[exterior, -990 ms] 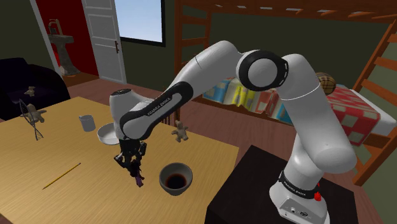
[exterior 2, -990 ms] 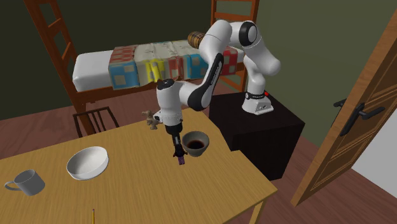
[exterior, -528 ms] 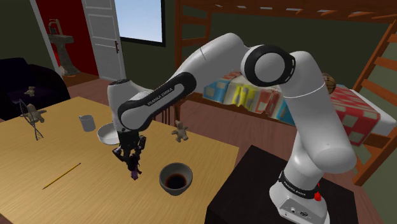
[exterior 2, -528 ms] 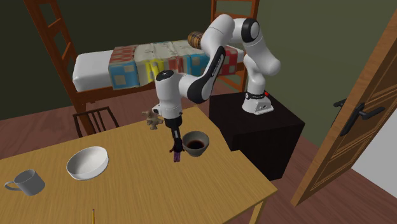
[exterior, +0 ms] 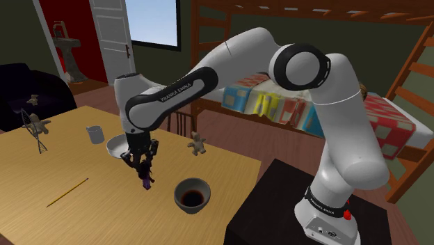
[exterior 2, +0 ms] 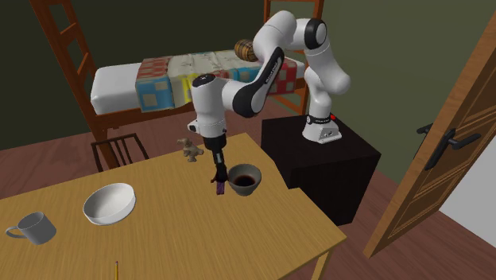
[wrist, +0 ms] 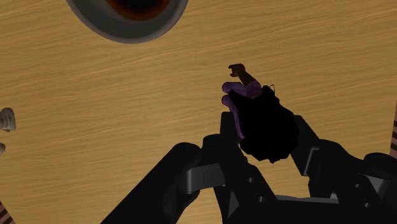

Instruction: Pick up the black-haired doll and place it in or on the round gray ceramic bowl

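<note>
**Doll dangles beside the bowl**

The pincer (exterior: 142, 164) is clamped shut on the doll (exterior: 146, 180), gripping it by its head. It is a small figure: a mop of black hair on top, a purple outfit below, and one brown limb poking out (hand or foot, I cannot tell). It hangs over the wooden bench (exterior: 69, 163), just beside the dark gray bowl (exterior: 182, 189), on the shoulder view's left.
</note>
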{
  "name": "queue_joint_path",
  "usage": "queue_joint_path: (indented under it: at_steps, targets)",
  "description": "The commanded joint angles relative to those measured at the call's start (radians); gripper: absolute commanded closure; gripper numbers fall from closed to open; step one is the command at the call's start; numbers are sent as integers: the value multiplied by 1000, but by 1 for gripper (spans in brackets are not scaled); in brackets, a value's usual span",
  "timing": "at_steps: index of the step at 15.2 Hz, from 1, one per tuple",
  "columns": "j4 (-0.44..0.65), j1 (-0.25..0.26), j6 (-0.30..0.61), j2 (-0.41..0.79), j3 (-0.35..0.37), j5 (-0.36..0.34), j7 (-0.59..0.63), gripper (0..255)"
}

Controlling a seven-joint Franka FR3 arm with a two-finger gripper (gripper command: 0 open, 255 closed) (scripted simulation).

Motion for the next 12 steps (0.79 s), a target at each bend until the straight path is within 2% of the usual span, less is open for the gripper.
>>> queue_joint_path:
  at_steps: [1,2,7,12]
  targets:
    - [2,-1,-19,-17,3,3,0,255]
    - [3,-1,-21,-18,3,4,0,255]
    - [-259,-69,44,-217,12,46,-59,255]
    - [-474,-126,74,-404,8,98,-138,255]
